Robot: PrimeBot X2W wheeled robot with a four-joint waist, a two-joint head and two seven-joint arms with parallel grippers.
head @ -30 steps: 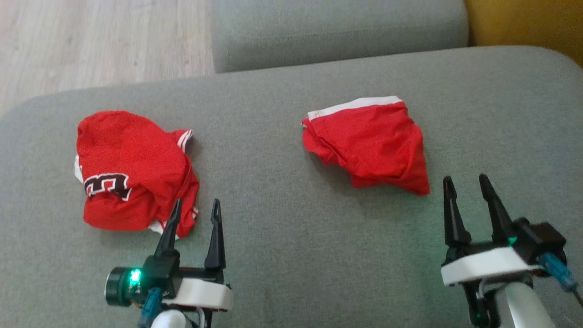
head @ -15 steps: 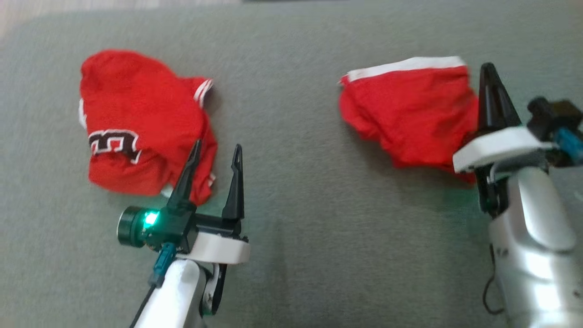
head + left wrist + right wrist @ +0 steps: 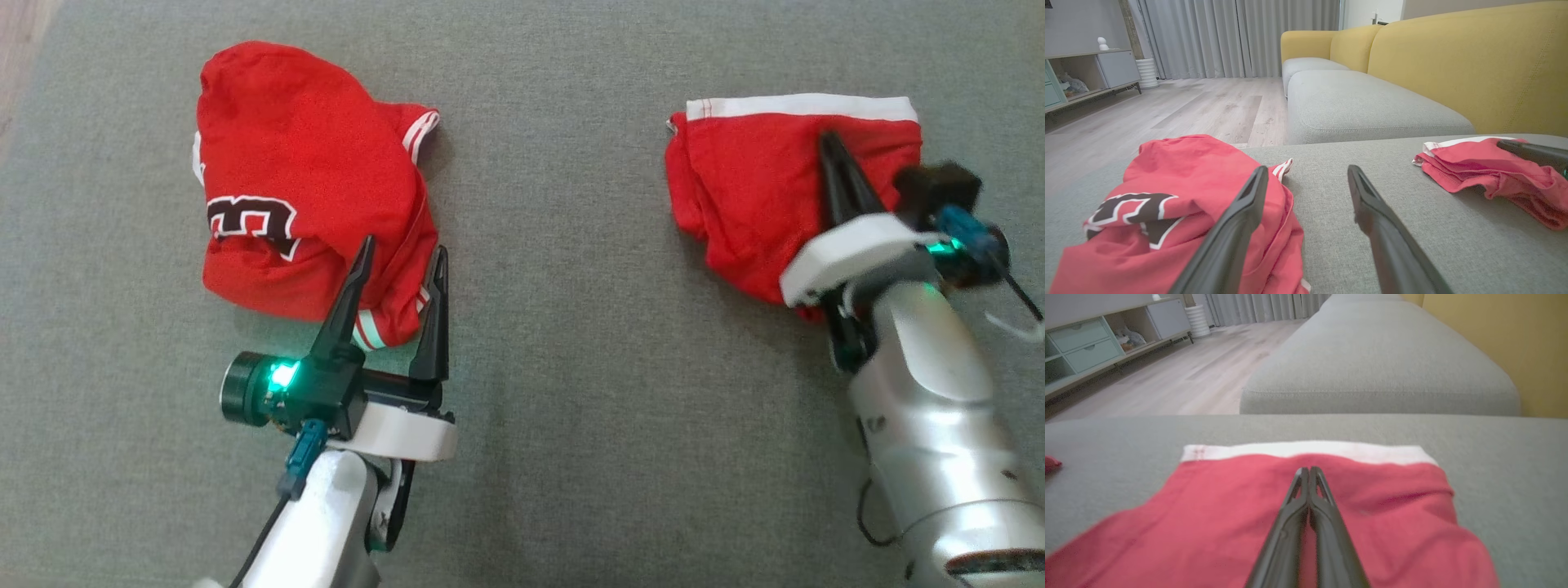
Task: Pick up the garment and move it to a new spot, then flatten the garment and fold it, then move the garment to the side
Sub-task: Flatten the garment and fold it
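Two red garments lie on the grey seat cushion [image 3: 571,327]. At the left is a crumpled jersey [image 3: 302,180] with a black-and-white number. My left gripper [image 3: 406,245] stands open at its lower right edge, one finger over the cloth, the other beside it; the left wrist view has the jersey [image 3: 1180,204] left of that gripper [image 3: 1307,169]. At the right lie folded shorts [image 3: 751,188] with a white waistband. My right gripper [image 3: 829,143] is shut, its tips [image 3: 1309,470] over the shorts [image 3: 1372,522] just short of the waistband.
A yellow sofa backrest [image 3: 1453,61] rises behind the cushion and a second grey seat [image 3: 1363,110] lies beyond it. Wooden floor [image 3: 1188,106] and a low cabinet [image 3: 1086,73] are off to the left. Bare cushion separates the two garments.
The head camera has tilted down and closer. My right gripper has gone forward from beside the shorts to over them and has shut. My left gripper stays open, now at the jersey's edge.
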